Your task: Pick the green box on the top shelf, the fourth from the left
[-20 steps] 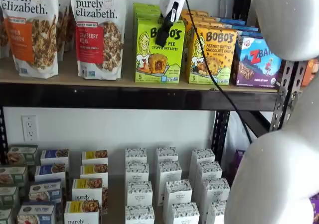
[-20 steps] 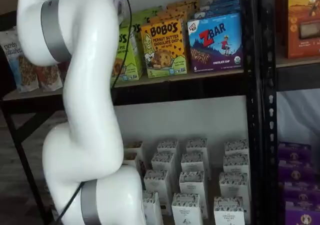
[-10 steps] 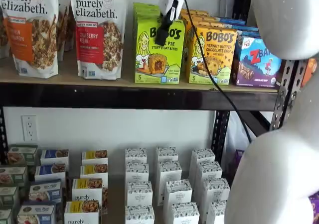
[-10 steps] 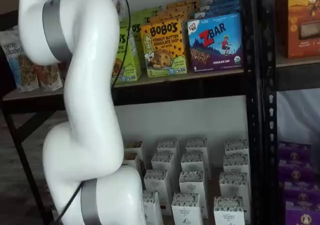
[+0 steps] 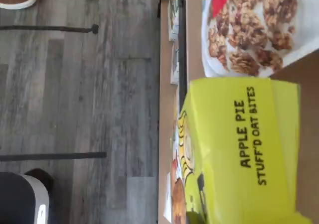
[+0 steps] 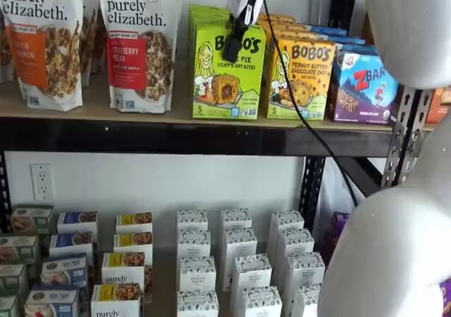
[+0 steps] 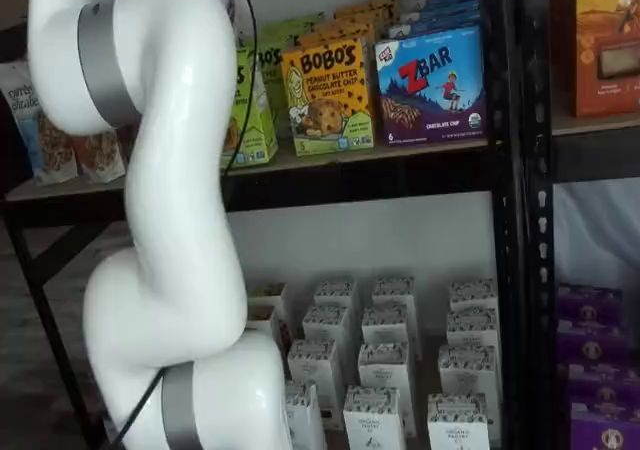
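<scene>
The robot's gripper (image 6: 236, 35) hung from above against the upper front of the green box (image 6: 229, 70), its black fingers pressed together on the carton's top edge in a shelf view. The box appeared slightly tilted and raised, its base just above the top shelf (image 6: 176, 113), directly below the gripper. Behind it, more green cartons of the same kind stood in a row; their number could not be told.

To the gripper's left in that view stood two front Purely Elizabeth granola bags (image 6: 139, 46), with others behind. To its right stood one yellow-orange Bobo's peanut butter box (image 6: 301, 77) at the front of its own row, then one blue Zbar box (image 6: 363, 88). Below the gripper, a lower level held many small white cartons (image 6: 236, 260) in several rows.

In the wrist view, the green box (image 5: 239, 154) filled the near corner, its "Apple Pie Stuff'd Oat Bites" panel facing the camera, a granola bag (image 5: 249, 30) beside it.

In the other shelf view, the white arm (image 7: 170, 220) hid the gripper and most of the green box (image 7: 250, 110).
</scene>
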Motion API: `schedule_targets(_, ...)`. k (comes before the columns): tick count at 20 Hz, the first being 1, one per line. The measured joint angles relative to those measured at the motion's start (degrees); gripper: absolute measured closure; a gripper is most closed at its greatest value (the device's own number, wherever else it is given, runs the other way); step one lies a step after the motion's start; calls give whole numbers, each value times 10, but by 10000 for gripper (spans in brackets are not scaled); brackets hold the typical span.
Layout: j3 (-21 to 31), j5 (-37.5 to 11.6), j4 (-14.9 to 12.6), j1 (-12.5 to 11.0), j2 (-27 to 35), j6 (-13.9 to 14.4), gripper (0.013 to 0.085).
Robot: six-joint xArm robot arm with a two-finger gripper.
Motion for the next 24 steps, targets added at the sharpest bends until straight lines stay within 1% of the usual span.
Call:
schedule_targets(6, 19, 13, 5, 2, -34, 6, 730)
schedule_targets(12, 30, 42, 6, 7, -63, 16, 730)
schedule_targets(17, 52, 52, -5, 18, -96, 28, 730)
schedule_targets(24, 86, 58, -9, 22, -135, 33, 730)
